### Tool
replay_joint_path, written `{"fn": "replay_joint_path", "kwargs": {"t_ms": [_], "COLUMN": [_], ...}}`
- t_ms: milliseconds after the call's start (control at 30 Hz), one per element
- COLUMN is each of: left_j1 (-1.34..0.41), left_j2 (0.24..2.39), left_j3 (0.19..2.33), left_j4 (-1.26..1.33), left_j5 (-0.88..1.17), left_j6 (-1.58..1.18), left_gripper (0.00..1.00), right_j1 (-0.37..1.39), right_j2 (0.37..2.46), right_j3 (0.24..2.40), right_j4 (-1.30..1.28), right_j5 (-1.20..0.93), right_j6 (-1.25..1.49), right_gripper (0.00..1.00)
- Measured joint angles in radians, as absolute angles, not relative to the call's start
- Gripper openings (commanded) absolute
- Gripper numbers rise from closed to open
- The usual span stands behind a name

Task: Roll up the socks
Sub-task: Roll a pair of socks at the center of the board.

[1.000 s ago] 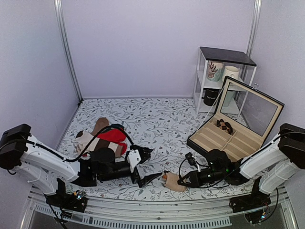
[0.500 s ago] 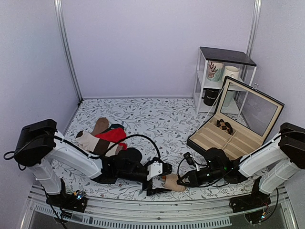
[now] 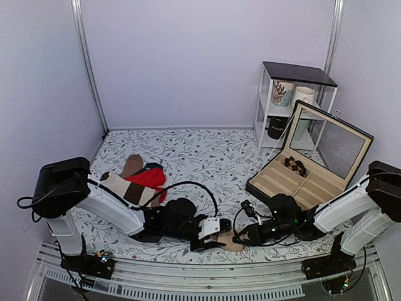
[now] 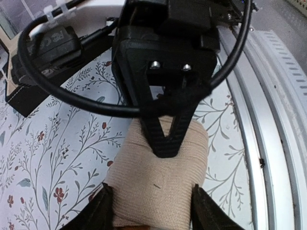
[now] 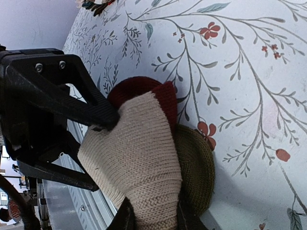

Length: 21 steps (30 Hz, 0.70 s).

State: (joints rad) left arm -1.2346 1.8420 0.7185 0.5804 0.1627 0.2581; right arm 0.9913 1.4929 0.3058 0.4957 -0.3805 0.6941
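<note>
Both left fingers around the socks

We look down from high up, behind near edge, over whole table. Our two wrist cameras sit very close, facing each other across socks; all three views share them.

Both arms were white link shells w/ black joints & motor housings: left arm, right arm. Black cable looped by the wrist. Right gripper was matte black, V-shaped finger, 2 silver screws; left gripper carried a white block.
</note>
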Motion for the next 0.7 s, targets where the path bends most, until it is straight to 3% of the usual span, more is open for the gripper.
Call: {"fn": "replay_joint_path", "kwargs": {"t_ms": [200,700], "left_j1": [-1.235,-1.221], "left_j2": [1.839,1.854], "left_j3": [0.713,0.73], "left_j4": [0.585,0.552], "left_j5": [0.138,0.142], "left_j6": [0.247,0.242], "left_gripper": [0.8,0.77], "right_j1": [0.988,0.987], "right_j2": [1.493,1.493], "right_j3": [0.307,0.31], "right_j4": [0.493,0.488], "right_j5": [-0.385,-0.388], "right_j6": [0.691,0.69], "right_gripper": [0.1,0.09]}}
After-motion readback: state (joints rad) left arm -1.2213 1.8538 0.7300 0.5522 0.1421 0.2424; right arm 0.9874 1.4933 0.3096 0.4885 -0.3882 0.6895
